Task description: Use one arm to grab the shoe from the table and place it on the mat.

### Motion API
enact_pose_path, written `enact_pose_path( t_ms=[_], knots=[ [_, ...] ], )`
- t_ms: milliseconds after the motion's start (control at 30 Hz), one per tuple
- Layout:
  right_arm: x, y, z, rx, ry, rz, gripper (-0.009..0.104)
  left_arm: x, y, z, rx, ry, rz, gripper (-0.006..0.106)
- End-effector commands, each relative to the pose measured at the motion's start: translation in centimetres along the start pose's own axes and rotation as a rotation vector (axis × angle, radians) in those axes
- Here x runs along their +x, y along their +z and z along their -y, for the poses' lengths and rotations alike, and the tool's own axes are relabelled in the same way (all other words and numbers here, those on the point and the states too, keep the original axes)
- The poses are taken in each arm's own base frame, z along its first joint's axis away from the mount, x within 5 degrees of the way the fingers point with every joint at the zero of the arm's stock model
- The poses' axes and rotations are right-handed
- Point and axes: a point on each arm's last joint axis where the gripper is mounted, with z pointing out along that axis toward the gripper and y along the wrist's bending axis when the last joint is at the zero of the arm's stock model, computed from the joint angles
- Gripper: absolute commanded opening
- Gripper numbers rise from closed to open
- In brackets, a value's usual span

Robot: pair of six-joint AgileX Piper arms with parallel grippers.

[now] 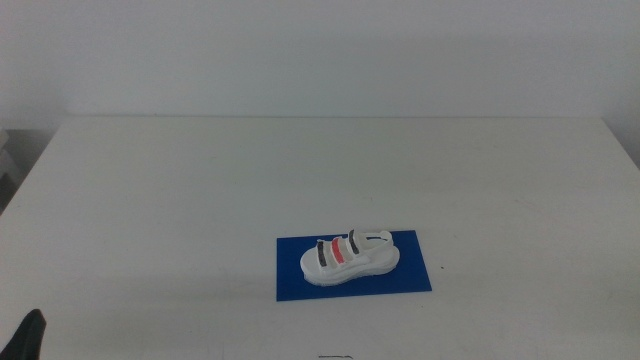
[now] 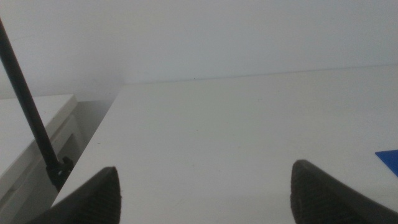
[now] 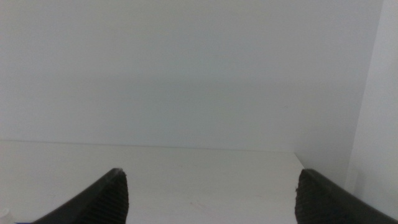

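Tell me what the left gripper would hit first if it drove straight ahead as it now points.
Probably bare table: the open left gripper faces empty tabletop, then wall. The mat sits off to one side; depth is unclear.

The left gripper (image 2: 205,193) waits at the near left corner, jaws wide apart (holding nothing); the right gripper (image 3: 211,196) also gapes.

One shoe (image 1: 349,257), white, with three straps (two black, one red). One mat (image 1: 354,266), dark blue, under the shoe. One table (image 1: 320,170), white. Two grippers: left gripper (image 2: 205,193) with two dark jaws set wide apart, right gripper (image 3: 211,196) likewise with two jaws wide apart. One thin black rod (image 2: 28,106) (perhaps a cable) beside the table edge.
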Motion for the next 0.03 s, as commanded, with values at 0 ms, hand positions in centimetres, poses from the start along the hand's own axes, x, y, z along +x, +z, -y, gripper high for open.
enact_pose_path(
  t_ms=[0],
  knots=[
    [-1.43,-0.29,-0.01,0.001,-0.024,0.114,0.094,-0.96,-0.22,-0.04,-0.003,-0.023,0.107,0.094]
  ],
)
